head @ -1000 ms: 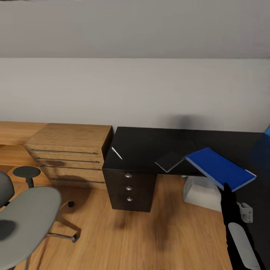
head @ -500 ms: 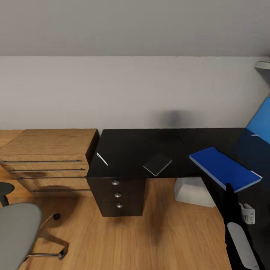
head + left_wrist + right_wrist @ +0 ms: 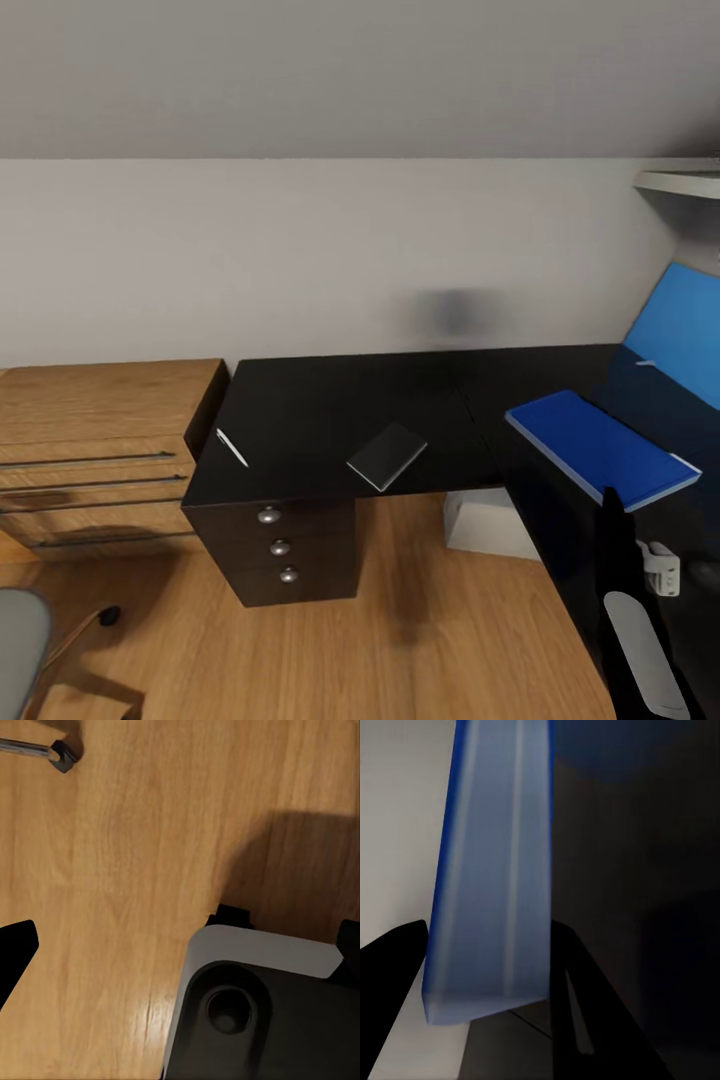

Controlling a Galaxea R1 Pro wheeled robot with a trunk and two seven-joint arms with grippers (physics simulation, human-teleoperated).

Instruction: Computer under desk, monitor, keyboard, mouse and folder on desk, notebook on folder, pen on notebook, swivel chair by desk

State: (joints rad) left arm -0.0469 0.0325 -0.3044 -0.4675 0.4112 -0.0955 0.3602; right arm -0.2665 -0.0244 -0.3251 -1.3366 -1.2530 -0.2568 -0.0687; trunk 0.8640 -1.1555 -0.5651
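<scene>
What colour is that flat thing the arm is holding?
Bright blue: the folder, clearest in the head view.

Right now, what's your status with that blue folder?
Right tool shut on flat bright blue folder, held over black desk. Dark notebook and white pen lie on the desk, apart. Left tool's state unclear.

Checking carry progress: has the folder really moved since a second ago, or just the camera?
Yes. The folder has shifted right, away from the notebook lying on the desk; the gap between them has widened.
</scene>
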